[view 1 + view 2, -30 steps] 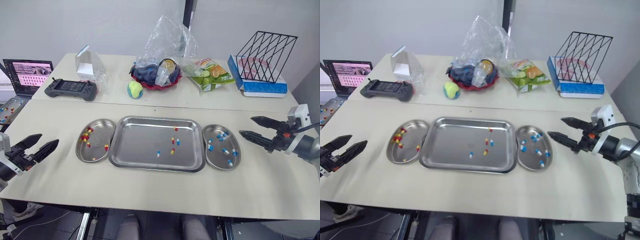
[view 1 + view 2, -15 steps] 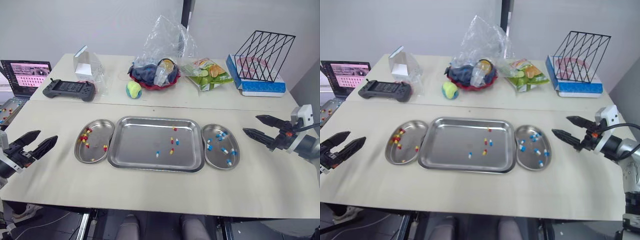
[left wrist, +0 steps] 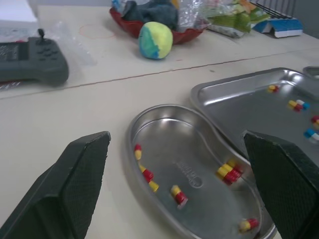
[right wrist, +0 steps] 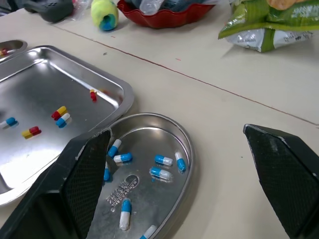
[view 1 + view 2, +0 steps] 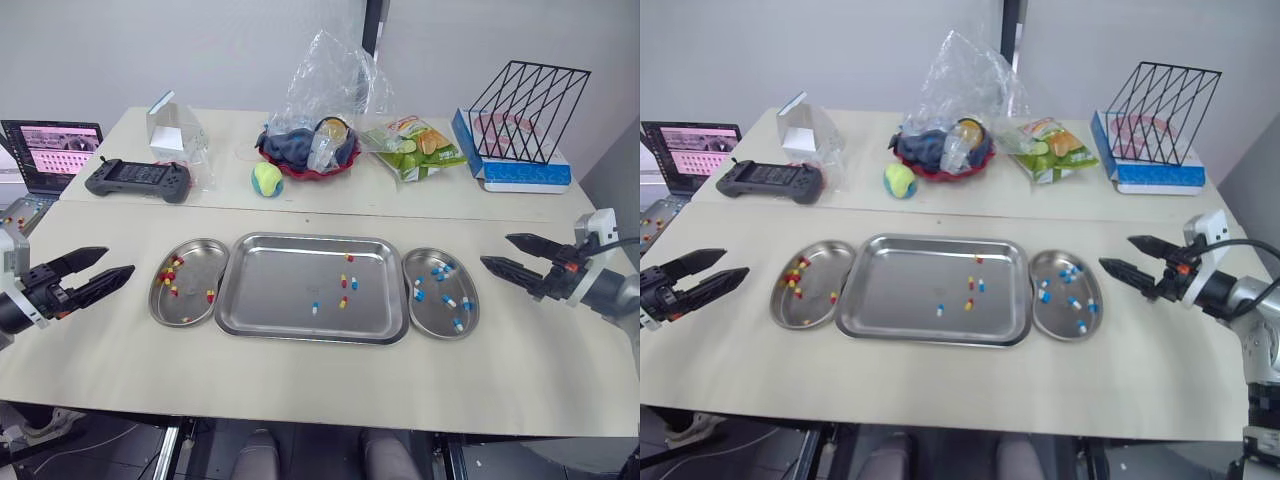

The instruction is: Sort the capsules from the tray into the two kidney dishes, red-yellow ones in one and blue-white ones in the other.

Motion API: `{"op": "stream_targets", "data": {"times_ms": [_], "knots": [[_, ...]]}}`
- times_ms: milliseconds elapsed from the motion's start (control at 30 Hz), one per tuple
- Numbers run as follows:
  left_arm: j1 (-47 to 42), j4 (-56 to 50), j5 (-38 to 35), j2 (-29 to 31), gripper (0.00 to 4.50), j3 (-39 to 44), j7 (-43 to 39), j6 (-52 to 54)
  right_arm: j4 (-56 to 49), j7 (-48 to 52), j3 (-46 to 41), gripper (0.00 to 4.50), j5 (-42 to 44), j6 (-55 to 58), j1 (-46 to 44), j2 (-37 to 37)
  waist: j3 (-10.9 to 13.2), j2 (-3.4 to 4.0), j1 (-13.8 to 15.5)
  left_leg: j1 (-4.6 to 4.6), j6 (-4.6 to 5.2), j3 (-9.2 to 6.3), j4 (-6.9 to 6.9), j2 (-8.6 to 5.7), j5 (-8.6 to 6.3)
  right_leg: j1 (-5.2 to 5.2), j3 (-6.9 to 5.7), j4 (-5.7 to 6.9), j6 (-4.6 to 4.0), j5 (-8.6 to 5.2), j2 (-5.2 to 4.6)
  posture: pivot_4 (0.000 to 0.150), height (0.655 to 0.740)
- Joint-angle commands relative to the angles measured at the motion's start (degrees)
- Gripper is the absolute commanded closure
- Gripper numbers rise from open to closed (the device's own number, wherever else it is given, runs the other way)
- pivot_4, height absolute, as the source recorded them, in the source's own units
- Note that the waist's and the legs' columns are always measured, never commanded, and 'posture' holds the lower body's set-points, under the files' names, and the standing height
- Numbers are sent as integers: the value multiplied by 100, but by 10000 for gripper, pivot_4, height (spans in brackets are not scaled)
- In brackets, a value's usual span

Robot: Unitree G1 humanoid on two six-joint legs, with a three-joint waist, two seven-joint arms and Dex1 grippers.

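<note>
Left claw [image 5: 120, 260]: it has come in closer to the left dish than half a second ago. Its two fingers are apart and hold nothing. The tips are near the dish rim but not touching.
Right claw [image 5: 496, 250]: it has crept a tiny bit toward the right dish. Its fingers are apart and hold nothing, just beside the rim.
Left dish [image 5: 195, 275]: on the counter [image 5: 300, 385], right up against the tray's left side. Red-yellow pills [image 5: 172, 275] lie in it.
Tray [image 5: 280, 290]: in the middle, in the same spot as before. A few pills of both colors [image 5: 345, 285] lie a little right of its middle, where they were.
Right dish [image 5: 432, 312]: right up against the tray's right side. Blue-white pills [image 5: 445, 298] lie in it.
Back of the counter: laptop [image 5: 55, 150], game controller [image 5: 140, 180], white box [image 5: 172, 125], ball [image 5: 268, 180], red bowl [image 5: 300, 170] under a plastic bag [image 5: 330, 80], snack bag [image 5: 415, 145], and wire rack [image 5: 530, 112] on a blue box [image 5: 530, 175].
In the way: these things all sit behind the tray, well apart from both claws.
</note>
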Motion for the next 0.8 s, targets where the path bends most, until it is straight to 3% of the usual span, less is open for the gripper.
{"op": "stream_targets", "data": {"times_ms": [33, 167, 300, 533, 800], "knots": [[-15, -613, -206, 228, 93, -308, -351, 478, -335, 4, -111, 0, 113, 204, 48, -118, 1, 1, 2, -1, 0, 0, -1, 1, 0, 0, 0, -1, 0, 0, 1, 1500, 7380], [-319, -1008, -300, 355, 93, -691, -559, 904, -809, -6, -179, 0, 207, 588, 379, -162, 0, -6, 57, -4, 0, 2, -1, 0, 0, -3, 1, -4, 0, 0, 0, 1500, 7329], [-723, -1266, -255, 417, 93, -1126, -736, 1131, -1370, -182, -364, 0, 342, 835, 684, -143, -10, -36, 187, -17, 10, 304, -7, 119, -20, -192, 260, 22, -35, 54, 110, 1500, 7289], [-1197, -1416, -137, 312, 93, -1568, -817, 1100, -2448, -328, -240, 0, 719, 1343, 876, -157, -10, -36, -29, -18, 30, 268, 0, 115, -30, -177, 251, 29, -20, 46, 120, 1500, 7289], [-975, -1841, -260, 282, 93, -1520, -688, 1160, -3135, -543, 501, 0, 967, 1873, -52, -111, -9, -35, -36, -42, 29, 226, 15, 114, -29, -176, 212, 31, -21, 46, 118, 1500, 7289]]}}
